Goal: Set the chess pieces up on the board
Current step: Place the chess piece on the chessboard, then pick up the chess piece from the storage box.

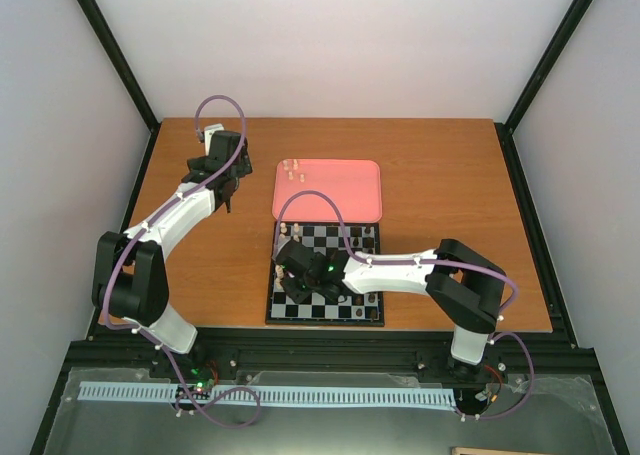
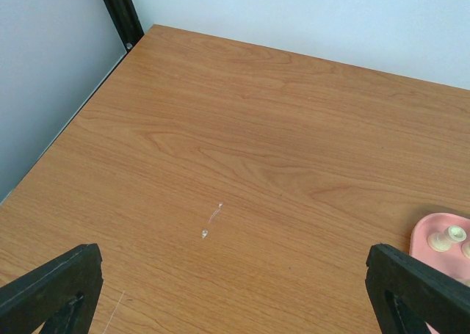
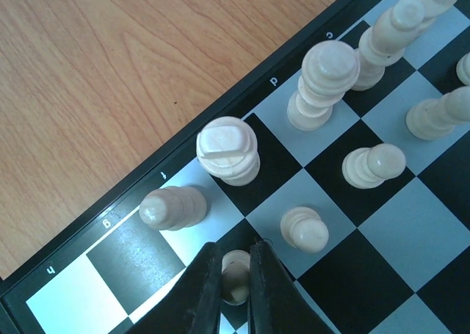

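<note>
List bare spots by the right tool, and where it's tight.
Free: the two corner squares between the rim of the board and the right tool holding a pawn; also the interior squares past it. Crowded: the edge row of chess pieces.

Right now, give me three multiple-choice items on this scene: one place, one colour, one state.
1. The tray is: A blue, B pink, C green.
2. The right gripper is over: A the tray, B the black frame, C the board.
3. The left gripper is: A open and empty, B shut on a piece, C shut, empty.

B: the tray shows pink from above.
C: its wrist view shows checks below, fingers shut on a cream piece.
A: its fingers stand wide apart, only table between them.
</note>
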